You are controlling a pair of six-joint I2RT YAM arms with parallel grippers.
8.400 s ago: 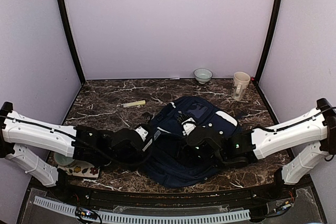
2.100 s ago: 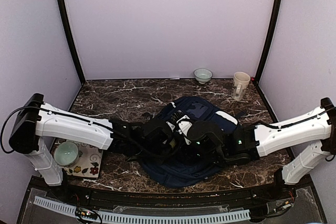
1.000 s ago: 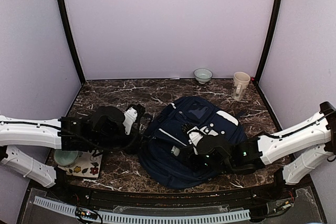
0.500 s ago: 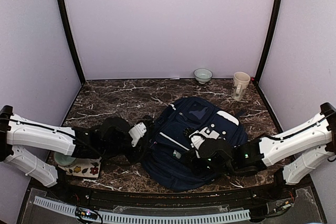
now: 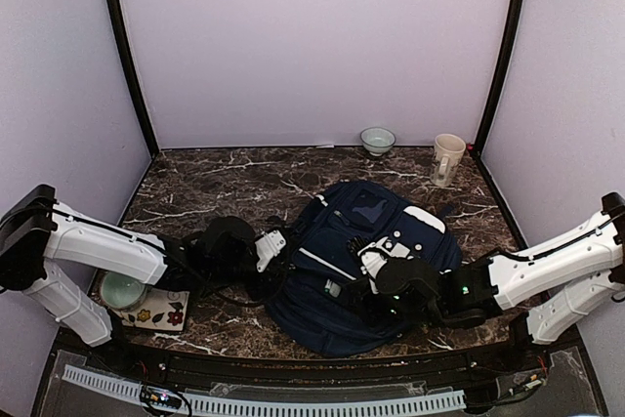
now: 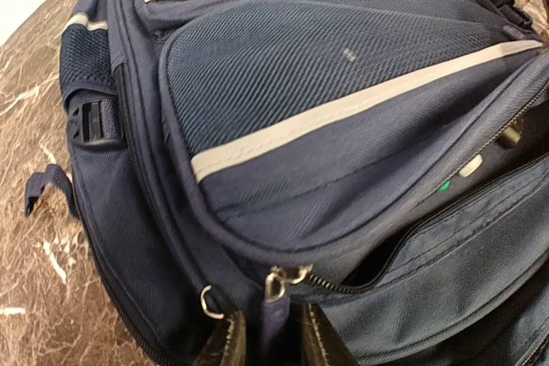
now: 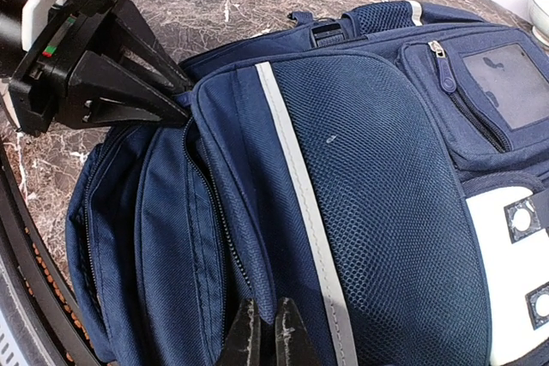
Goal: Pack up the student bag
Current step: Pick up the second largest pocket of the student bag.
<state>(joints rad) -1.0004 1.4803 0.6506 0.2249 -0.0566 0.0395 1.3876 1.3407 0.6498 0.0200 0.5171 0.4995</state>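
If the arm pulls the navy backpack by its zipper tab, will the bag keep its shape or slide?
The student bag is probably floppy: its fabric folds and sags where it is unzipped. Pulling the zipper pull would likely stretch cloth before the whole bag moves. Lying flat on the smooth table, it may slide, not tip.

The counter (image 5: 215, 183) is of dark brown marble with white veins and is closed by pale walls at the back and at both sides. On its middle, a little toward the right, the navy student bag (image 5: 342, 227) lies flat. Near the back wall stands a small bowl (image 5: 378, 140), and to the right of it a cream mug (image 5: 447, 159). At the near left corner lies a flowered mat (image 5: 156, 316), which carries a pale green bowl (image 5: 122, 290).
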